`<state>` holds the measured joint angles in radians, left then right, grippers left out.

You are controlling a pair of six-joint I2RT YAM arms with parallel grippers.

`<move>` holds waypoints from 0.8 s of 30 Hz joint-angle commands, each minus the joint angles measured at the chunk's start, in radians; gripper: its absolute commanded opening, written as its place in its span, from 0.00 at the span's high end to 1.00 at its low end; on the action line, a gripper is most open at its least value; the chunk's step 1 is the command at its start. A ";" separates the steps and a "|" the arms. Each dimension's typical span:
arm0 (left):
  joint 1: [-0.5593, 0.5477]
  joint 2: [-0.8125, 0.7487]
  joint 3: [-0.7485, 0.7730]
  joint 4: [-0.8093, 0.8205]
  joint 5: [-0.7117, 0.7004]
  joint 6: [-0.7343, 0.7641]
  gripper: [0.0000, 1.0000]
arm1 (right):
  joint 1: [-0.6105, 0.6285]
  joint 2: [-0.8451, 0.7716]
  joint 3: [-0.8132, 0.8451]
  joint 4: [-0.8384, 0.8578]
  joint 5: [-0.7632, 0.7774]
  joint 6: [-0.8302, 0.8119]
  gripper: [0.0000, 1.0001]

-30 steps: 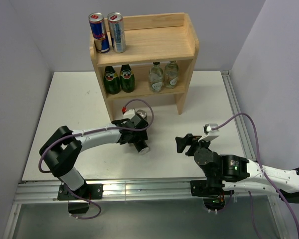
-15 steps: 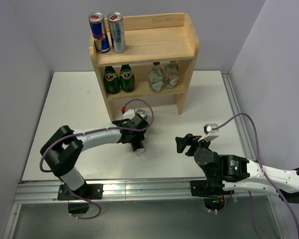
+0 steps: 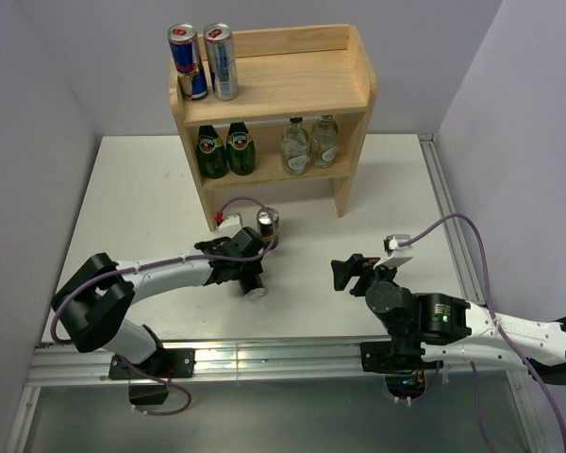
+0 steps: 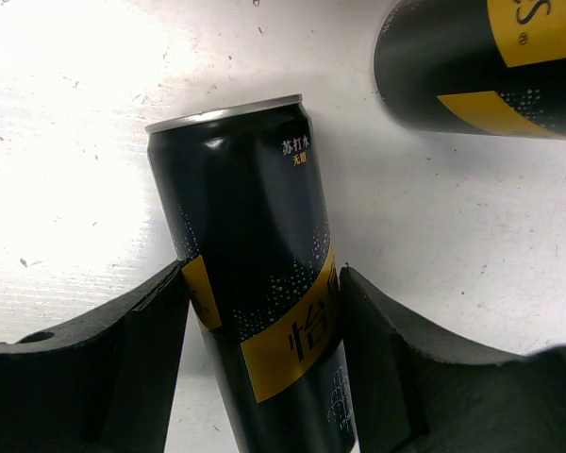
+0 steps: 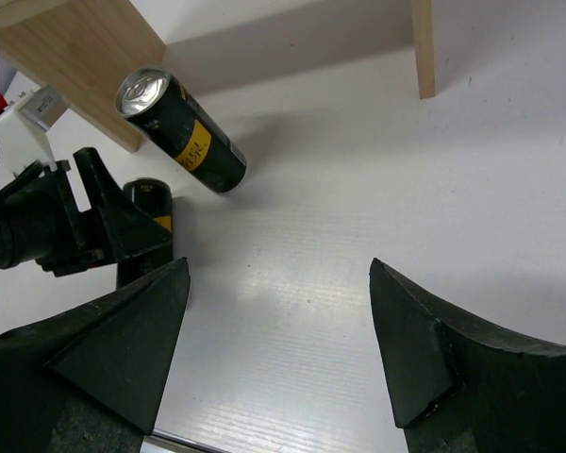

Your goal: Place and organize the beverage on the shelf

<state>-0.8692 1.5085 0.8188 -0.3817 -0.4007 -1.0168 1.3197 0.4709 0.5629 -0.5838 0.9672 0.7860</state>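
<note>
The black can [image 4: 255,274] lies on its side at the middle of the table [image 3: 132,208], in front of the shelf [image 3: 292,80]. The left claw [image 3: 247,274] is closed on it, one finger pressed to each side. A second black can [image 3: 267,223] stands upright just beyond it, apart from it, by the shelf's left leg.

On the shelf's top board, a blue can and a silver can stand at the far left corner. Below, two green bottles [image 3: 224,151] stand left and two clear bottles [image 3: 309,143] right.

The right claw [image 5: 278,283] hangs over the near right of the table, jaws apart and empty.
</note>
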 commanded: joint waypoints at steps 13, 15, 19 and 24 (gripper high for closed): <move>-0.002 0.062 -0.064 -0.006 0.007 -0.012 0.24 | 0.004 0.025 0.006 0.025 0.019 -0.001 0.17; -0.002 0.070 -0.063 0.001 -0.001 -0.014 0.26 | 0.003 0.028 0.006 0.027 0.018 -0.002 0.17; 0.001 0.084 -0.061 0.015 -0.004 -0.014 0.38 | 0.004 0.031 0.005 0.027 0.015 -0.004 0.17; 0.001 0.084 -0.053 -0.005 -0.026 -0.011 0.82 | 0.004 0.032 0.003 0.033 0.015 -0.008 0.17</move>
<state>-0.8719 1.5513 0.7864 -0.3344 -0.4419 -1.0138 1.3197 0.4992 0.5629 -0.5838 0.9668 0.7860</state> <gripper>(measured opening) 0.641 0.835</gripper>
